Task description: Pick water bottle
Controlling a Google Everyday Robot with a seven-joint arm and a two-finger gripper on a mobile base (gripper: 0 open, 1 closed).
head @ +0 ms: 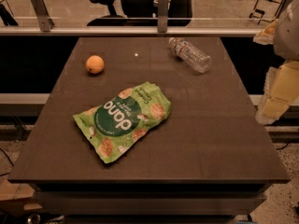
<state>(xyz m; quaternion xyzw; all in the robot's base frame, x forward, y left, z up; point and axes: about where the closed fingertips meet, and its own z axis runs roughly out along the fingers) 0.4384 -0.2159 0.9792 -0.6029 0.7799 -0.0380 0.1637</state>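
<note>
Clear water bottle (190, 55), claw (275, 101) far right

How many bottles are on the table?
1. The water bottle lies on its side near the table's far right edge. The gripper hangs beyond the table's right side, touching nothing. None looks hidden.

Water bottle (190, 55) showing clear ribbed plastic; snack bag (124, 120) looking glossy; table (210, 139) reading smooth, matt; gripper (273, 104) sitting at right edge, pale, matt.
</note>
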